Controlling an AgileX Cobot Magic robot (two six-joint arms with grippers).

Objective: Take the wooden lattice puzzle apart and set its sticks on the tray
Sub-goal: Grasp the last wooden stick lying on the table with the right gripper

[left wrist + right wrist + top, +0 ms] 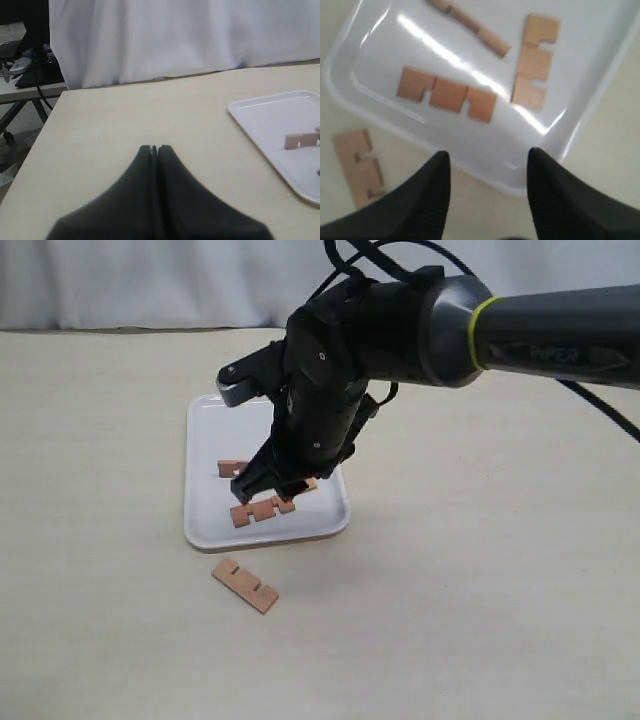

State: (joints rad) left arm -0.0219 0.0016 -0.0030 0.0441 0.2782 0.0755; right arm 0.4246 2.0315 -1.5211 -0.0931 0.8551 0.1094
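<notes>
a flat white rectangular plastic tray (200,440) with rounded corners and a low rim lies on the pale beige table (480,590). it holds three short reddish-brown notched wooden sticks, all loose and none interlocked. going left to right in the exterior view, one stick (232,468) lies near the tray's left rim. a second stick (262,510) lies flat near the front rim, notches down-view. a third stick (306,483) is mostly hidden behind the gripper. in the right wrist view the same three show clearly: two flat ones (447,95) (535,62) and one lying on its edge (470,22). they are near one another, and whether any touch cannot be told.

a fourth stick (245,585) lies flat on the table just outside the tray's front rim, apart from it.

the left gripper (155,148) is raised over bare table to the tray's left, its jaws pressed together with nothing between them. a white curtain (200,35) hangs behind the table.

the black right arm (450,330) reaches in from the right and blocks the tray's right half. the right gripper (268,490) hangs over the tray's front part, fingers (427,200) about half open and holding nothing.
</notes>
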